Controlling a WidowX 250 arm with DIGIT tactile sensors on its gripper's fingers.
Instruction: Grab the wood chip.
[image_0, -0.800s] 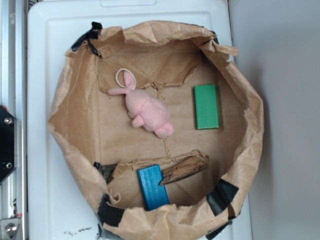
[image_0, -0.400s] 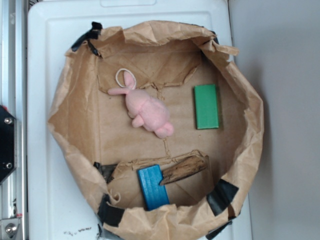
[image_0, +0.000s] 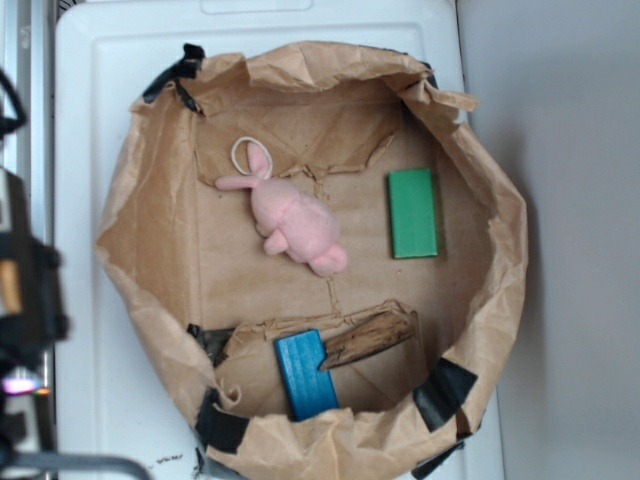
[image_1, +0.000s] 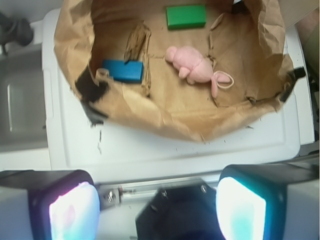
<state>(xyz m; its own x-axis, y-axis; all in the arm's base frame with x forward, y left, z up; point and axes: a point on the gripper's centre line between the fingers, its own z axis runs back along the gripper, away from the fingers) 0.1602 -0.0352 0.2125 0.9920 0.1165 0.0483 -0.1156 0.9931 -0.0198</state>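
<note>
While the arm is seen only as a blur at the exterior view's left edge:
Gripper (image_1: 157, 202): fingers spread wide, nothing held, shown only by wrist view.
Wood chip (image_0: 369, 339): laid against the blue block (image_0: 306, 373).

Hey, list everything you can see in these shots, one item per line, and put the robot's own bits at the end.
wood chip: one, dark brown, near edge of the bag floor, one end against the blue block.
blue block: one, blue, beside the wood chip by the bag's lower wall.
green block: one, green, right side of the bag floor, apart from the rest.
plush rabbit: one, pink, middle of the bag floor, with a pale loop at its ear.
paper bag: one, brown, rolled open, black tape patches on its rim.
lid: one, white, under the bag.
end effector: one, fingers apart, open, outside the bag beside the white lid.
</note>
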